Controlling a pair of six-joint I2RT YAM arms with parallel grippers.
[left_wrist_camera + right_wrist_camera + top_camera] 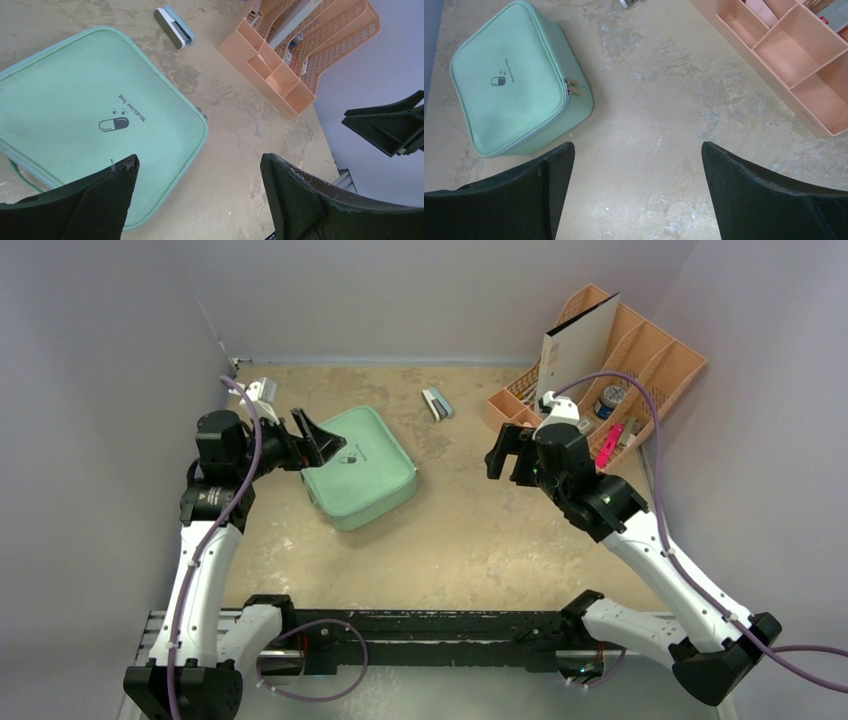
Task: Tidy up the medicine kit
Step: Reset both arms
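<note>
Gray walls close in a sand-colored table (pixel 480 530) on three sides, and we see both arms reaching over it from the near edge. The medicine kit (pixel 358 468), a mint-green case, lies flat on the left half of the table. It is closed, and its lid shows a small pill drawing and the words "Medicine bag". The left end effector (pixel 322 440) hangs over the left part of the kit with its jaws spread wide, and nothing is between them. The right end effector (pixel 508 455) is well apart from the kit, over the bare table on the right, also wide and holding nothing. A peach-orange organizer (pixel 680 365) stands in the far right corner, with a white board (pixel 580 345) leaning inside it and a pink thing (pixel 610 443) in a near slot. A small blue and white object (pixel 437 403) lies between the kit and the organizer, closer to the far wall.
</note>
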